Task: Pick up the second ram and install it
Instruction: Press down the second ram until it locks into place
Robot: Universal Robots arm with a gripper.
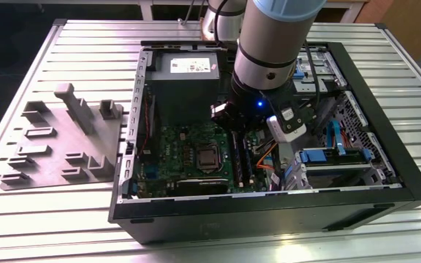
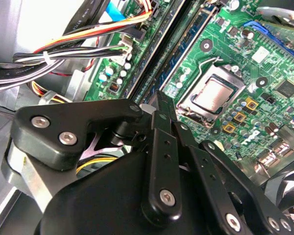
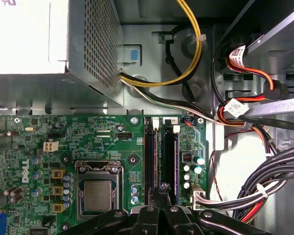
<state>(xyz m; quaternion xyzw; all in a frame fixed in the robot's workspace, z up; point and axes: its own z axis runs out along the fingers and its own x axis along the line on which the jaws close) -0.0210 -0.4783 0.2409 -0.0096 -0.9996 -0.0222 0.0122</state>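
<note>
- Gripper (image 2: 159,105) seen from behind, black linkage in foreground; fingers drawn together to a narrow tip over the RAM slots (image 2: 174,46).
- Tip placed just beside the CPU socket (image 2: 210,95) on the green board (image 2: 264,58).
- Whether a ram is clamped: can't be told.
- Cable bundle (image 2: 63,56) (black, white, orange, yellow) routed alongside slots.

Green motherboard (image 3: 88,147), black fingers (image 2: 159,127), grey fixture tray (image 1: 57,148), yellow cable (image 3: 186,73).
</note>
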